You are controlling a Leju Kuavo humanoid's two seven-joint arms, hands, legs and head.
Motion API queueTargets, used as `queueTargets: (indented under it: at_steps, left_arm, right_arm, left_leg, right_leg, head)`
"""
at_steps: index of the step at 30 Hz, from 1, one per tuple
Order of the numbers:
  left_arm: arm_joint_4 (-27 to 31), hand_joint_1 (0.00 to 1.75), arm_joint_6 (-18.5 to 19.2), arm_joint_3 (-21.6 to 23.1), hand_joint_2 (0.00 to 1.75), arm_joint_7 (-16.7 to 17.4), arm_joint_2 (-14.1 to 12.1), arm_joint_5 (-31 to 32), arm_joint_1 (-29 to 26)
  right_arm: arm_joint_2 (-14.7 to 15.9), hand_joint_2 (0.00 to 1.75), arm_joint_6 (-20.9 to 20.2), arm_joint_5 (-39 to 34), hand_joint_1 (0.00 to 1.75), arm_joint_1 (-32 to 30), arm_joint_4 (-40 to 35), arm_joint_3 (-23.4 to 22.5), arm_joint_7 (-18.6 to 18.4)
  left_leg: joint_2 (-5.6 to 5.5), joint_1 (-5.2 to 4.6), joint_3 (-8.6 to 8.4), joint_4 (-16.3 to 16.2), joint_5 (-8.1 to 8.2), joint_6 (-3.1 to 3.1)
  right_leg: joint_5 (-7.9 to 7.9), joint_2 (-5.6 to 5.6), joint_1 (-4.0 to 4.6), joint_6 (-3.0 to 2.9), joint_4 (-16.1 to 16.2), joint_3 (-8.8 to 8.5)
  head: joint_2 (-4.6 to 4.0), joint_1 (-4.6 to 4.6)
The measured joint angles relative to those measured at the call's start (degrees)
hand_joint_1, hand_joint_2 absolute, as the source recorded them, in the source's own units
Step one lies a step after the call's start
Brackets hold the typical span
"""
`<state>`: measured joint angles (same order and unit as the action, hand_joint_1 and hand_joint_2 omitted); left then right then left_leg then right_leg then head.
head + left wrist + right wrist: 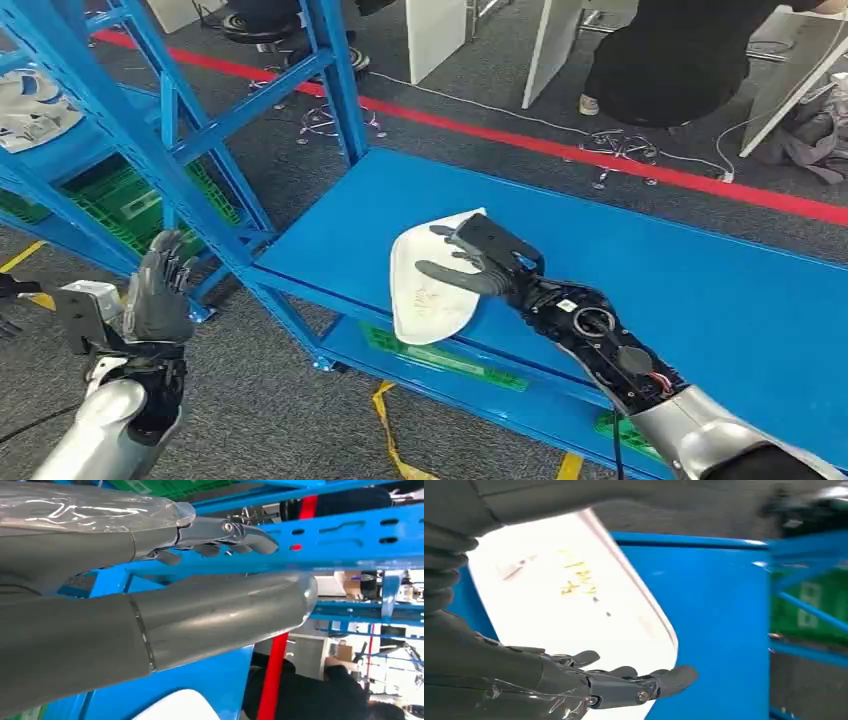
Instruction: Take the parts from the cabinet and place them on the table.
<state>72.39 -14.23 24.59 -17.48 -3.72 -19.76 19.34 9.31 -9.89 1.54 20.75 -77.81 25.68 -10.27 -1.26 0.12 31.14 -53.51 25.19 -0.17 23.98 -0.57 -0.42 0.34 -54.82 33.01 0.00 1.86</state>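
Right hand (478, 262) fingers hover open over the part (425, 300) at frame centre, overhanging the tabletop (700, 290) edge. Left hand (158, 290) fingers spread.

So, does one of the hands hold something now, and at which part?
The right hand holds nothing; it is open over the white part, fingers over its face, above the blue table. The left hand holds nothing.

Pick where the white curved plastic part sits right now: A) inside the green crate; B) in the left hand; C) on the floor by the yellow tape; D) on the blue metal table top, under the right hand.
D: the white curved plastic part lies on the blue metal table top, with the right hand over it; the left hand is raised and holds nothing.
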Motion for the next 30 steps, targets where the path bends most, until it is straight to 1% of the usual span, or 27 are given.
queueTargets:
  at_steps: [1, 4, 6, 10, 16, 23, 30]
  left_arm:
    - [0.35, 0.00, 0.00, -0.09, 0.00, 0.35, -0.13, 0.11, -0.15]
    - [1.22, 0.00, 0.02, -0.26, 0.00, 0.81, -0.39, 0.13, -0.58]
    - [1.57, 0.00, 0.22, -0.28, 0.00, 0.92, -0.52, 0.13, -0.74]
    - [2.19, 0.00, 0.39, -0.31, 0.00, 1.22, -0.66, 0.20, -1.00]
    - [2.77, 0.00, 0.57, -0.31, 0.00, 1.64, -0.81, 0.22, -1.23]
    - [3.15, 0.00, 0.52, -0.31, 0.00, 1.64, -1.11, 0.22, -1.27]
    - [3.39, 0.00, 0.00, -0.33, 0.00, 1.66, -1.42, 0.22, -1.41]
  right_arm:
    - [0.28, 1.75, -1.73, 1.81, 0.00, 0.47, 0.26, 0.31, -0.44]
    - [1.02, 1.75, -4.58, 6.81, 0.00, 1.73, 1.00, 1.53, -1.55]
    - [1.44, 1.75, -6.00, 9.72, 0.00, 2.18, 1.44, 2.51, -2.07]
    - [2.16, 1.75, -7.40, 12.08, 0.00, 2.19, 2.05, 3.85, -2.42]
    - [3.21, 1.75, -8.60, 14.33, 0.00, 2.29, 2.97, 5.07, -1.79]
    - [5.36, 1.75, -9.94, 16.04, 0.00, 3.40, 3.36, 5.73, -0.70]
    - [7.72, 1.75, -11.34, 14.94, 0.00, 5.82, 2.14, 5.66, -0.70]
  left_leg:
    - [0.00, 0.00, 0.00, 0.00, 0.00, -0.04]
    - [-0.02, -0.01, -0.01, -0.02, -0.01, -0.05]
    - [-0.03, -0.01, -0.02, -0.04, -0.01, -0.04]
    - [-0.05, -0.07, -0.02, -0.06, -0.01, -0.04]
    - [-0.05, -0.14, -0.01, -0.07, 0.00, -0.03]
    - [-0.04, -0.15, -0.02, -0.08, 0.00, -0.03]
    - [-0.03, -0.15, -0.03, -0.10, 0.00, -0.03]
  right_leg:
    - [0.00, 0.00, -0.01, 0.00, 0.00, 0.00]
    - [-0.01, 0.03, -0.02, 0.00, 0.01, -0.05]
    - [-0.02, 0.04, -0.03, 0.00, 0.01, -0.07]
    - [-0.03, 0.08, -0.12, 0.03, 0.02, -0.08]
    - [-0.03, 0.08, -0.16, 0.04, 0.07, -0.09]
    - [-0.05, 0.08, -0.17, 0.07, 0.08, -0.10]
    - [-0.07, 0.06, -0.17, 0.06, 0.08, -0.11]
  head:
    - [0.00, -0.07]
    - [0.00, -0.04]
    - [0.00, -0.06]
    - [0.00, -0.07]
    - [0.00, -0.07]
    - [0.00, -0.11]
    - [0.00, -0.13]
